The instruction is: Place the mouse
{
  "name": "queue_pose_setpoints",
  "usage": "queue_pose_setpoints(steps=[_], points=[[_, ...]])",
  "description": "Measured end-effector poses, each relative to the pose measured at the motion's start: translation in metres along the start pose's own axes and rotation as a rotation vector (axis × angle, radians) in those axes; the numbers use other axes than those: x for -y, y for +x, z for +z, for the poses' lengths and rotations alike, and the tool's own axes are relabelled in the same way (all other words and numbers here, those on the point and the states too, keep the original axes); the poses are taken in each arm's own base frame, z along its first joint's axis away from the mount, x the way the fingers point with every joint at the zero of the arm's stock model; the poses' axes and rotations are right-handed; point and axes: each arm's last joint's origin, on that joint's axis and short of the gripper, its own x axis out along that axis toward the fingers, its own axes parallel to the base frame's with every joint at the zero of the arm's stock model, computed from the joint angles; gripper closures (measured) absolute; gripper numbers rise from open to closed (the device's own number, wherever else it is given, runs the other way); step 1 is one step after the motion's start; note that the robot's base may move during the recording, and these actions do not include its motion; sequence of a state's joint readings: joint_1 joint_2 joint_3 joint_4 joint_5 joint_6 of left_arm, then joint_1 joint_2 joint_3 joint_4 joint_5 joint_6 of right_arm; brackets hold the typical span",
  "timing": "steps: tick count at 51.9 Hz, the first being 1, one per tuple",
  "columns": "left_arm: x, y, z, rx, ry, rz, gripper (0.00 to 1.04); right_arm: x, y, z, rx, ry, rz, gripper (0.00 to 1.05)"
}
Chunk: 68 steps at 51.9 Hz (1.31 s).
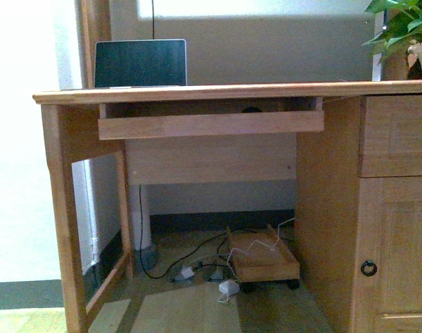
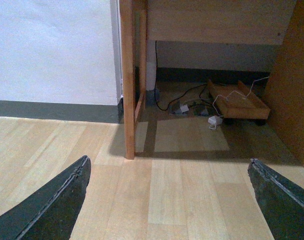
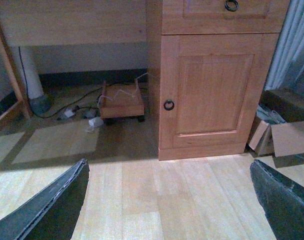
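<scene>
Left hand and right hand hang released, grasping nothing. A laptop sits at the tabletop's far-left corner.

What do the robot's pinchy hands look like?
The left gripper and right gripper look alike: each has two dark grey, matte jaws shaped like pointed wedges, with pale scuffed edges. No cables, markings or arm sections show.

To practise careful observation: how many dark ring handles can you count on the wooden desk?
2. One ring handle hangs on the cabinet door; the other is on the drawer above it, partly cut off at the picture's edge. More may be hidden.
</scene>
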<state>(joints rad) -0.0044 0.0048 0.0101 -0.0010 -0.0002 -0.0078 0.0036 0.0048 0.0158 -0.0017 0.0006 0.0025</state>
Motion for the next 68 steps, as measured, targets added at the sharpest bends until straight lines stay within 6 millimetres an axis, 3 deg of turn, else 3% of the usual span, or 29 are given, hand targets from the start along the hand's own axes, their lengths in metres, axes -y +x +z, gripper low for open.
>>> queue_pose_setpoints(steps=[68], points=[[0.0,0.0,0.0,0.0,0.0,0.0,0.08,0.0,0.0,0.0,0.0,0.0,0.0,0.07]])
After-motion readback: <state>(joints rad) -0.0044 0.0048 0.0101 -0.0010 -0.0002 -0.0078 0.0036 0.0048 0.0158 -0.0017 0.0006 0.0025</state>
